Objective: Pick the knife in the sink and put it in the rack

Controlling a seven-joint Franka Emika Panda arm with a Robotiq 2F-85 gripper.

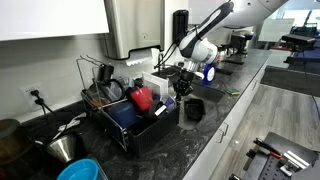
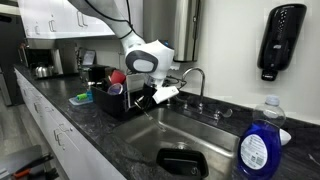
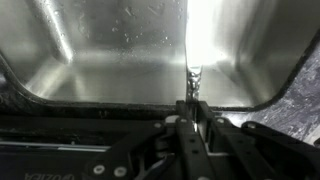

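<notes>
Fingers (image 3: 184, 122) pinch knife (image 3: 192, 82) over open sink (image 3: 100, 70) basin

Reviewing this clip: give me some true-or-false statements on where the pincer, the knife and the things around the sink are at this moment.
1. The pincer hangs over the sink. True.
2. The pincer is wide open and empty. False: in the wrist view it is closed on the thin knife.
3. A red cup sits in the rack. True.
4. The blue soap bottle stands in the rack. False: it stands on the counter beside the sink, away from the rack.
5. The knife lies in the rack. False: it is held over the sink.
</notes>
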